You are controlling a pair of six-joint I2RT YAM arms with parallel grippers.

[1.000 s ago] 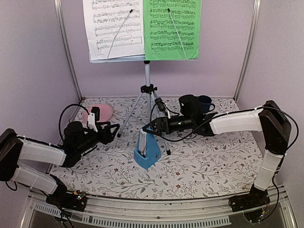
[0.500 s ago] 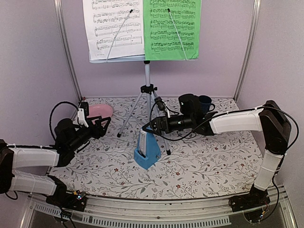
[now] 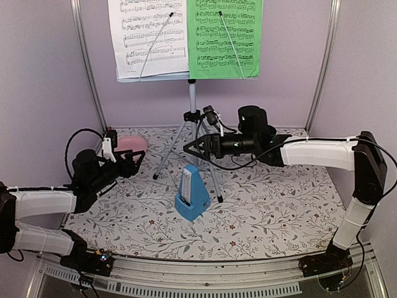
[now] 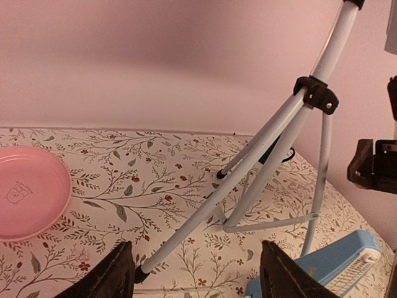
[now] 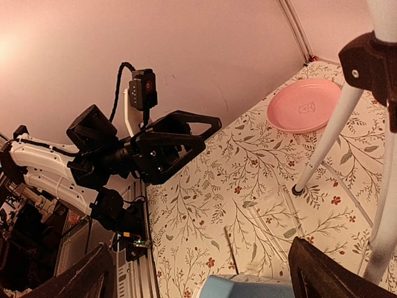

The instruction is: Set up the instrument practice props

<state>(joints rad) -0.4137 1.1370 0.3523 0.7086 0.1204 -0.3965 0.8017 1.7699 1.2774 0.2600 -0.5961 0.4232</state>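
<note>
The right claw [image 3: 190,149] stands wide open and empty. It has lifted off the top of the metronome [image 3: 191,196] and now hangs above it, close beside the hub of the stand [image 3: 192,99]. The metronome stands upright and free on the table [image 3: 279,205], just in front of the stand's legs, where it was before. The left claw [image 3: 138,162], also open with nothing in it, has drawn back toward the left wall, near the plate [image 3: 129,144]. The stand has not moved, and the white page [image 3: 149,37] and green page [image 3: 224,37] sit side by side on it.
</note>
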